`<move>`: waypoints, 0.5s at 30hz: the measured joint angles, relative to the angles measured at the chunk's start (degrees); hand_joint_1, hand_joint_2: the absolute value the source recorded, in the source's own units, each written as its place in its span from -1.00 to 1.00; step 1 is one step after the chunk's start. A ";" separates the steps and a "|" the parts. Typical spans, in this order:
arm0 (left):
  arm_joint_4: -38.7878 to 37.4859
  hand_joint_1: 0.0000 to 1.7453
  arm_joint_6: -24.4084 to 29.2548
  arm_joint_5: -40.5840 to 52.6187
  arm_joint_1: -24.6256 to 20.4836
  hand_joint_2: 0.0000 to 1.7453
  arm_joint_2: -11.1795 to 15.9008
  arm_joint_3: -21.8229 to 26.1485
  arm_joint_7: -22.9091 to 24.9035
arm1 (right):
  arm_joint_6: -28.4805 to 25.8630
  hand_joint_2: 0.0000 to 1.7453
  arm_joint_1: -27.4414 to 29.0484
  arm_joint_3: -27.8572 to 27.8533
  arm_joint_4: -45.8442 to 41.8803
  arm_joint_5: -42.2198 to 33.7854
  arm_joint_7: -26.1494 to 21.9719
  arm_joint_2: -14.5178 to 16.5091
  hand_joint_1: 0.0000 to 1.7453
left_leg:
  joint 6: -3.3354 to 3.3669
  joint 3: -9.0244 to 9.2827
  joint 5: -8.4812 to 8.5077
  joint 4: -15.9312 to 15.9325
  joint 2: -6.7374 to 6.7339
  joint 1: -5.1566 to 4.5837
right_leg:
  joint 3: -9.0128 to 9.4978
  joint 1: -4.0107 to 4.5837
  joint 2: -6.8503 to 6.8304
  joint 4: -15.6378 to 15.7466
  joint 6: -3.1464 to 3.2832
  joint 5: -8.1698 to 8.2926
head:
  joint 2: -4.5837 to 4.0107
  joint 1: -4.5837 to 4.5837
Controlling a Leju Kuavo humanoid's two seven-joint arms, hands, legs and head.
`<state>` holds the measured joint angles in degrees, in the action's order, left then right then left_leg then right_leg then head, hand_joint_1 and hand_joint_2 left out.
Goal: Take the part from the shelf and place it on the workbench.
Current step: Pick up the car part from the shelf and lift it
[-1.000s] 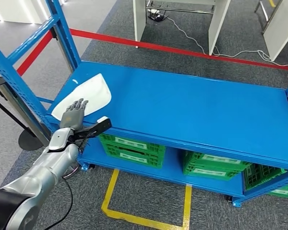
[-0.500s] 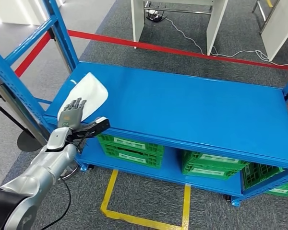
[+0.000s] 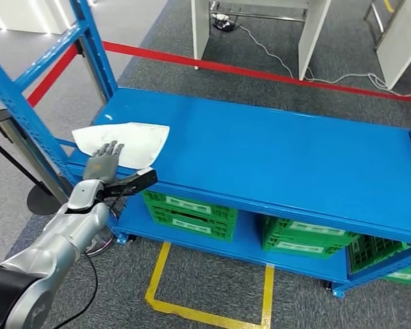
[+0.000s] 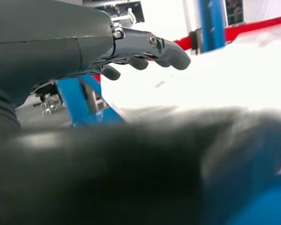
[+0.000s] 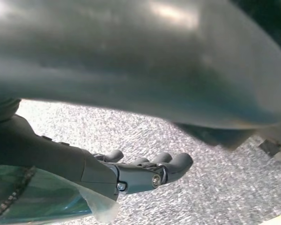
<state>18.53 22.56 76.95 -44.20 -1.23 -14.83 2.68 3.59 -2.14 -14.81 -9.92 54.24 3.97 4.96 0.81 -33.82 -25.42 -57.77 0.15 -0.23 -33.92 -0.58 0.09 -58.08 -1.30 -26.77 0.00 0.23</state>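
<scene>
Green slatted plastic crates (image 3: 190,214) sit in a row under the deck. Red barrier belt crosses above grey carpet beyond. Yellow floor tape outline (image 3: 203,314) lies nearer. White cable (image 3: 343,75) trails past white panel legs (image 3: 311,34).

White part (image 3: 123,142), blue shelf (image 3: 276,154)
</scene>
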 joint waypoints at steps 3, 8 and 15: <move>0.39 -1.00 0.55 0.81 -0.65 1.00 -0.31 -0.09 -0.74 | 0.03 -1.00 0.14 -0.50 -0.01 0.09 0.12 0.00 -1.00 | -0.70 -0.31 -0.59 -0.70 -0.02 0.08 | 0.12 -0.16 0.08 0.17 0.82 0.10 | 0.00 0.02; 0.72 -1.00 0.37 1.16 -1.16 1.00 -0.56 -0.35 -0.97 | 0.09 -1.00 0.08 -0.94 -0.02 0.14 0.52 0.00 -1.00 | -1.89 -6.83 -7.42 -15.52 -0.02 0.44 | 0.30 -0.37 0.13 0.29 1.60 0.15 | 0.00 0.27; 0.72 -1.00 0.06 0.85 -0.93 1.00 0.05 -0.36 -0.86 | 0.09 -1.00 0.16 -1.26 -0.02 0.15 0.65 0.02 -1.00 | -0.52 -0.80 0.53 -0.72 -0.02 0.03 | 0.32 -0.16 0.30 0.24 0.85 -0.06 | 0.00 0.21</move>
<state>19.26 22.62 77.80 -45.13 -1.18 -15.19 1.83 3.68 -1.98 -16.06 -9.94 54.40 4.62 4.98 0.29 -34.62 -24.89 -58.49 0.13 -0.20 -33.59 -0.74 0.39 -57.84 -0.45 -26.83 0.00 0.44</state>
